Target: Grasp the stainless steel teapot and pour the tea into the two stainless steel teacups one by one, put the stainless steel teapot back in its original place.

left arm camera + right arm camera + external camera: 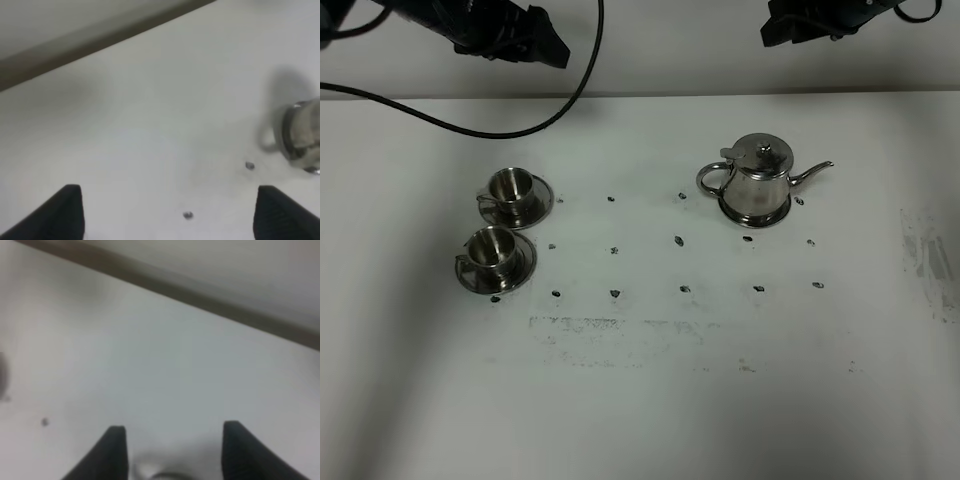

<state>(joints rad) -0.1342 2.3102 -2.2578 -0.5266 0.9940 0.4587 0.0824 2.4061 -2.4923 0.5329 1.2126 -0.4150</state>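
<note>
- One reach matters: my right pincer (pixel 172 452), jaws apart and empty, hangs beyond the stainless steel teapot (pixel 757 182), nearer it than my left pincer (pixel 170 215), which is also spread wide.
- Teapot stands upright, right of centre on the desk (pixel 640 400), with its handle towards the middle and its spout towards the right edge.

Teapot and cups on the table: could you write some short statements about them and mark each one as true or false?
1. The teapot stands upright with its lid on. True.
2. Its spout points toward the cups. False: the spout points away from them and the handle faces them.
3. The far cup and the near cup stand upright, close together. True.
4. The right pincer grips the teapot. False: its jaws are apart and hold nothing.
</note>
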